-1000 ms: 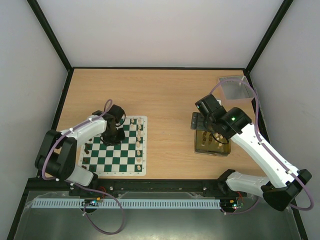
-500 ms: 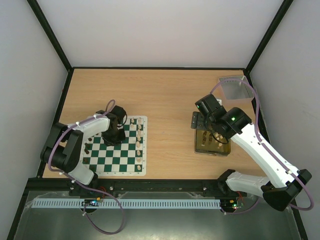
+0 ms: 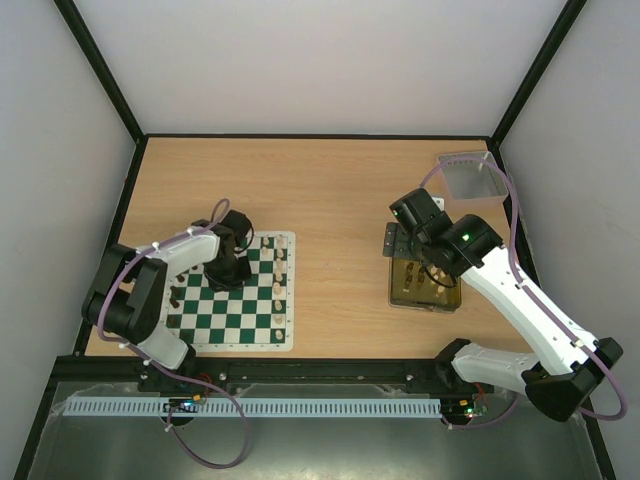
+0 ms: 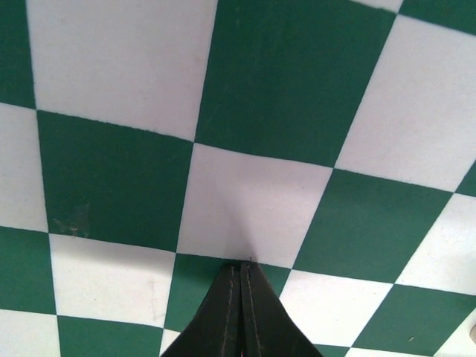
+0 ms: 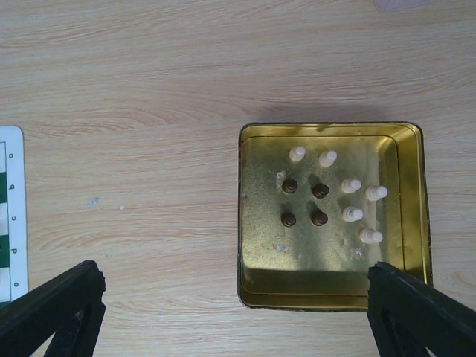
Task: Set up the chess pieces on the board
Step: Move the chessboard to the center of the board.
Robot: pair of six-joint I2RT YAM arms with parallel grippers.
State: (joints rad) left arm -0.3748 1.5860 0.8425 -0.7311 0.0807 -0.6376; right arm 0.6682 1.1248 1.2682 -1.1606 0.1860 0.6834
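Right wrist view: ten chess pieces (image 5: pixel 320 191) remain in the yellow tray (image 5: pixel 327 127) below the wide-open, empty right gripper (image 5: pixel 230 277), while the left gripper (image 4: pixel 240 271) hangs closed on nothing over the part-filled board (image 3: pixel 232 322).

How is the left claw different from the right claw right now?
The left claw is shut, its tips pressed together; the right claw is spread wide open. The left claw sits low over the board; the right claw hangs above the yellow tray of chess pieces. Both are black and hold nothing.
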